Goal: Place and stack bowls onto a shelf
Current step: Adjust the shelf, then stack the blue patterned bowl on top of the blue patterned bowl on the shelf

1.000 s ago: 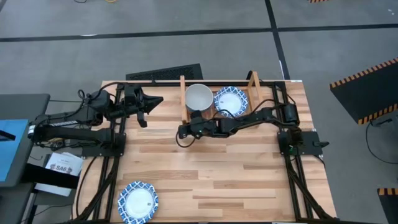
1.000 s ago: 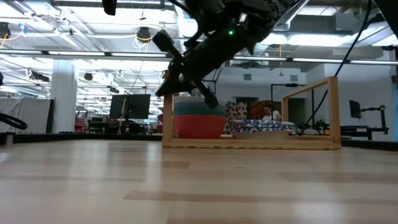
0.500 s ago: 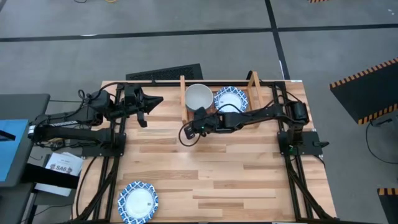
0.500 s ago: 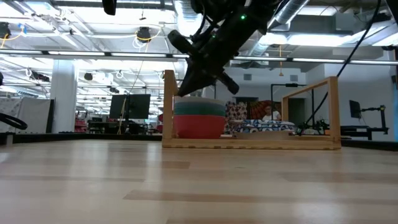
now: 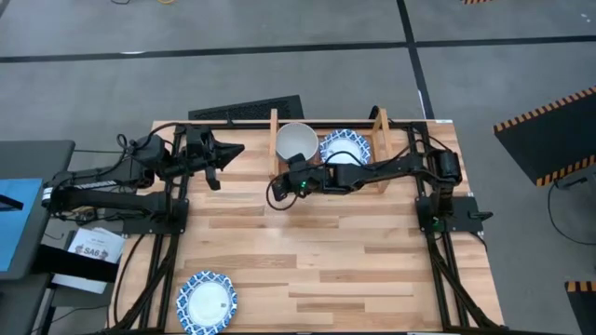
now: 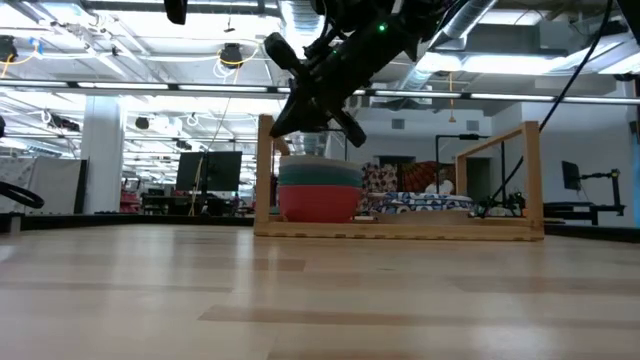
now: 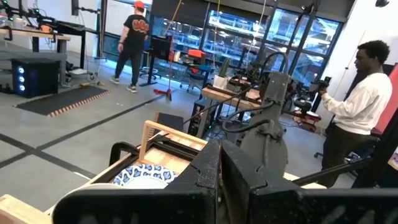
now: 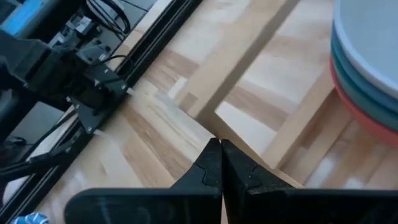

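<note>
Right gripper (image 5: 277, 193) up-centre of the high view, jaws pinched together on nothing, hanging just off the shelf's (image 5: 377, 126) left post. A bowl stack and a plate stack on shelf; one patterned plate (image 5: 207, 302) lower left. Left gripper (image 5: 216, 166) parked upper left, jaws closed too

Right claw (image 8: 221, 163) sits with its two dark fingers pressed together, no gap between the tips, nothing held. It's hovering over the shelf (image 8: 239, 65), whose light-wood post and rails cross the view on a diagonal. At the edge there's the stack of bowls (image 8: 367, 68): off-white on top, then blue, green, and red at the bottom. Beyond the shelf is the plank surface (image 8: 143, 155), with a black frame rail (image 8: 149, 34) and some cables running along its edge.
</note>
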Action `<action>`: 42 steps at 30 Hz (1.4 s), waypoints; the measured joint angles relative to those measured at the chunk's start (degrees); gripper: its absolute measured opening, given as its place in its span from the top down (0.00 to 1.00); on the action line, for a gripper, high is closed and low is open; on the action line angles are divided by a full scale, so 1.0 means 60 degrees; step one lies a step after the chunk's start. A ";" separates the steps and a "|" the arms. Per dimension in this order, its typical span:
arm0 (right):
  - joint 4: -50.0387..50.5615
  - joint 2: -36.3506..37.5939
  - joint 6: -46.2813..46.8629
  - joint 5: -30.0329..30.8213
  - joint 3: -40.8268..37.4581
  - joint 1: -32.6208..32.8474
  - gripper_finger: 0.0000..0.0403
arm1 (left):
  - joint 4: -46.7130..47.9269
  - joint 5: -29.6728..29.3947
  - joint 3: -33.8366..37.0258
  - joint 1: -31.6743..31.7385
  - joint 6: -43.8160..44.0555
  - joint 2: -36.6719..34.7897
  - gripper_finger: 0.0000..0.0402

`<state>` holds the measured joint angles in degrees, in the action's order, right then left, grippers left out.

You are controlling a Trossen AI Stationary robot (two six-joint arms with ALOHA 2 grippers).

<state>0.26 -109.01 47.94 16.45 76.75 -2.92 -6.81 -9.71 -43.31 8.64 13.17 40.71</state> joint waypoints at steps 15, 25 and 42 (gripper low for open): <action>0.2772 0.0700 -0.1863 -0.1036 -0.0067 -0.0013 0.95 | 0.0720 0.0357 0.0000 -0.0005 0.0069 0.0000 1.00; 0.4021 0.4100 -0.1138 -0.1214 -0.3546 0.0959 0.96 | 0.2590 0.1020 0.0007 -0.1939 0.0961 0.0040 1.00; -0.2287 0.7349 -0.0209 0.0313 -0.6063 0.3161 0.92 | 0.4808 0.0041 -0.0240 -0.7257 0.2809 0.2538 0.92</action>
<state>-13.46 -64.92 46.69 18.33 40.37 16.05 22.04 -9.46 -44.75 -34.89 30.03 55.94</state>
